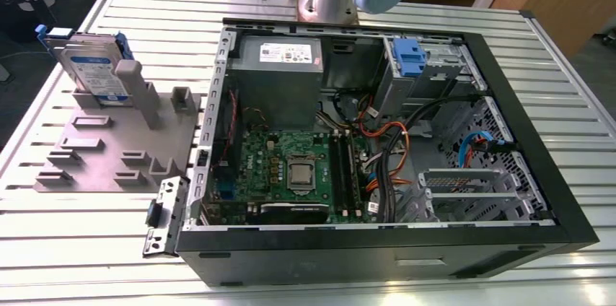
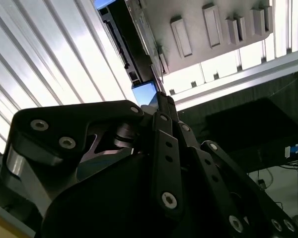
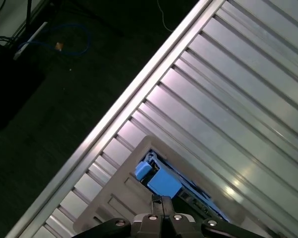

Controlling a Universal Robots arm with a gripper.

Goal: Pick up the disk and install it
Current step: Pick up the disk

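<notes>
Disk (image 1: 94,68): one, standing upright in a slot of the single grey fixture (image 1: 106,154), near the counter's (image 1: 164,14) edge on the exterior view's left. Counter: ribbed aluminium, with dark floor (image 3: 64,99) beyond its edge. One open computer case (image 1: 385,140) sits mid-counter. One tool (image 3: 161,200), fingers pressed together and empty, hangs above the disk's blue carrier in the first wrist view.

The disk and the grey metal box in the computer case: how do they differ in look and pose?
The disk stands on edge in the grey rack, outside the computer case; the grey metal box sits inside it. The disk is thin with a blue frame; the box is bulky and plain, with a white sticker. Both are rectangular and metallic.
</notes>
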